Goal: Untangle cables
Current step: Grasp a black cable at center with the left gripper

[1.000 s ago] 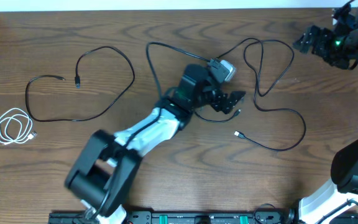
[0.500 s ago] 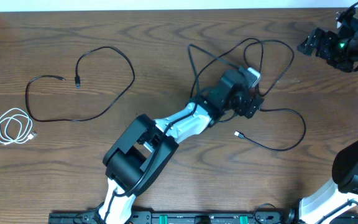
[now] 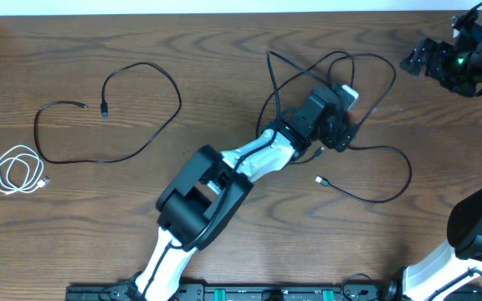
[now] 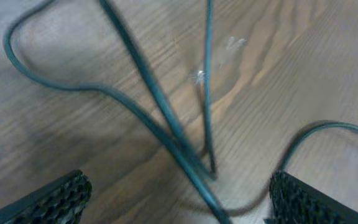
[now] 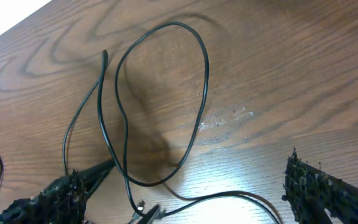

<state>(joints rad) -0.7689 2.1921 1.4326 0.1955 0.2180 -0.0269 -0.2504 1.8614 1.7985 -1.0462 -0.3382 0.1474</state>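
**A:** Which bit is it working on?

**B:** The knot right of centre. The left tool (image 4: 176,186) hangs low over the tangled black cord (image 3: 409,171), fingers spread wide, nothing gripped. Its own camera shows two crossing strands (image 4: 168,118) lying on the surface (image 3: 224,42) between the fingers.

**A:** And the other arm?

**B:** The right tool (image 5: 184,177) sits up at the far right corner, also gaping wide and empty. It looks down on one big loop (image 5: 204,93) of the same heap.

**A:** So how much is sorted?

**B:** Part of it, I'd say. On the left a long black cord (image 3: 180,104) lies untangled in an open curve. The white cord (image 3: 15,171) sits coiled near the left edge, right beside that black cord. The only mess is the heap under the left arm. Whether that's one cord or two, I cannot tell from here.

**A:** What does it need next?

**B:** My guess is to come down and pinch just one strand, not both at the crossing, then draw it sideways out from under the loop. The free plug (image 3: 319,179) lying just below the arm looks like the sensible place to start, since an end can be pulled through.

**A:** Any risk?

**B:** If it grabs both strands it only drags the whole heap along. The right tool could pin the loop while the left pulls.
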